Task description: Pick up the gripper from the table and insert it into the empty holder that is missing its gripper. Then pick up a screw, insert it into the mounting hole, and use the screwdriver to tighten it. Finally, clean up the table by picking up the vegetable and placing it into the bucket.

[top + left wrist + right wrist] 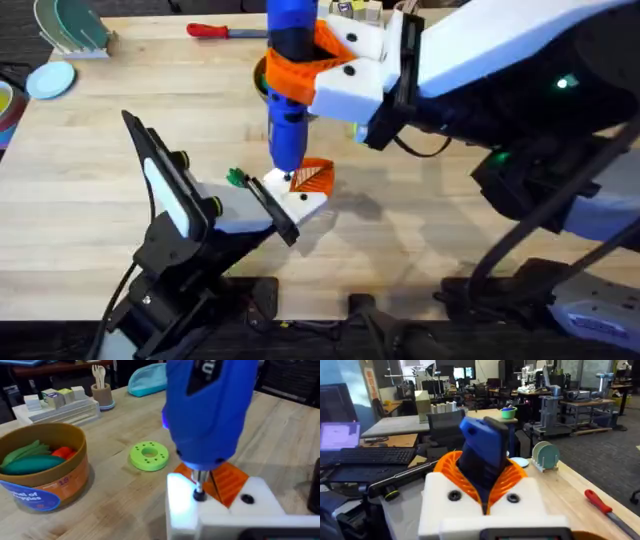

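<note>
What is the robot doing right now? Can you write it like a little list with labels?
tool: blue screwdriver, standing upright
held by: right gripper, orange pads clamped around it
tip: on a screw in the white holder
orange gripper pad: seated in the holder
second hole: dark, cannot tell if it holds a screw
small green vegetable: on the table, beside the holder
bucket: holds toy vegetables, green and red
green disc: flat on the table
red-handled tool: far edge, untouched

right tool point(335, 65): white blocks, orange ribbed pads, black screws | arms: black links, white shells, green LED
</note>
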